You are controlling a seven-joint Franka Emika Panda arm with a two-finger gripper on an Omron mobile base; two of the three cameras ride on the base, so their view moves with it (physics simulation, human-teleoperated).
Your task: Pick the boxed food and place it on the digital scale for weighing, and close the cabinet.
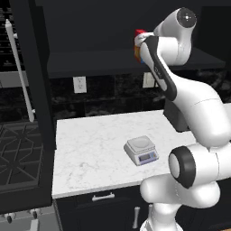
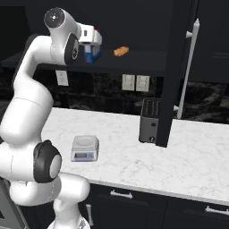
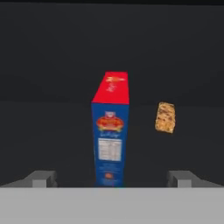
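Up at the open cabinet (image 2: 179, 67), the gripper (image 3: 113, 178) has its jaws spread wide and nothing in them. The boxed food (image 3: 110, 131) stands upright on the shelf dead ahead, its blue panel facing the hand, centred between the two fingertips (image 3: 41, 178). An orange snack (image 3: 165, 117) lies beside it. The digital scale (image 1: 141, 150) waits below on the white counter (image 1: 90, 153).

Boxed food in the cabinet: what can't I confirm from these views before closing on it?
- Boxed food: in the left base view the arm's wrist covers most of it; right base view hides only its top part.
- Its base: cut off in the hand view, so finger contact is unclear.
- Gripper: open, tips barely visible.
- Digital scale display: too small to read.
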